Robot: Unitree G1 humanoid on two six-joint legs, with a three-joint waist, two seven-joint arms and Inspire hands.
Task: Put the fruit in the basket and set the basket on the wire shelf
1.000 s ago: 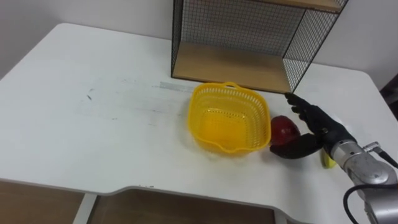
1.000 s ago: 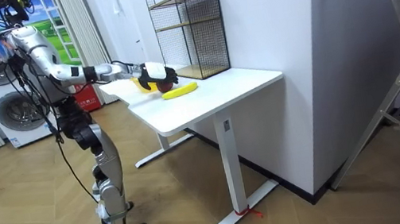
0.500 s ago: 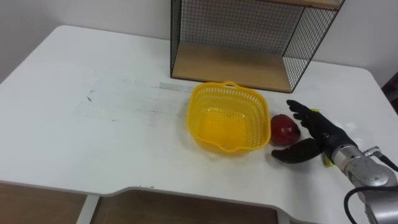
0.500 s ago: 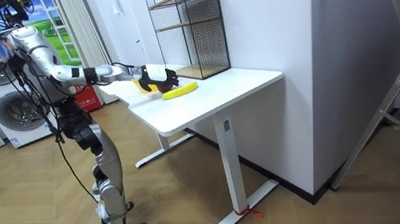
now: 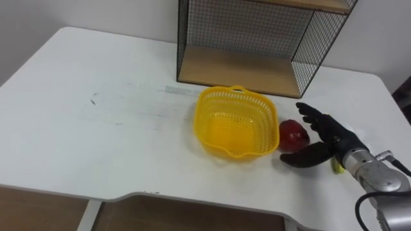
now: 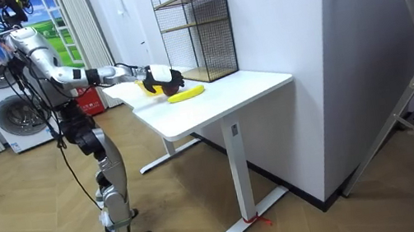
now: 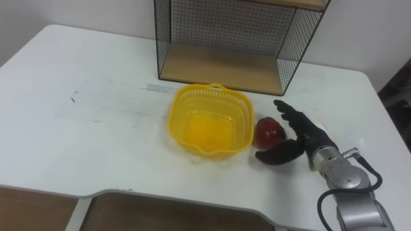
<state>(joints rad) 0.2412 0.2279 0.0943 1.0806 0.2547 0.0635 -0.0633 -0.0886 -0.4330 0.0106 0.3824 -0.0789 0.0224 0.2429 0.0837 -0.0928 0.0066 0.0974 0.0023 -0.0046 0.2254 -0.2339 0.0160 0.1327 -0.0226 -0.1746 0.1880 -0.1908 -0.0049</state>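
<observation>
Risk: right hand [image 5: 334,144], fingers spread and holding nothing beside the red apple [image 5: 293,133], may nudge it rolling against the yellow basket [image 5: 204,119] if closed off-centre.

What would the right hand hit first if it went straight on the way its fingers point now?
Most likely the red apple, which sits just ahead of the open right hand; the yellow basket lies beyond it.
</observation>
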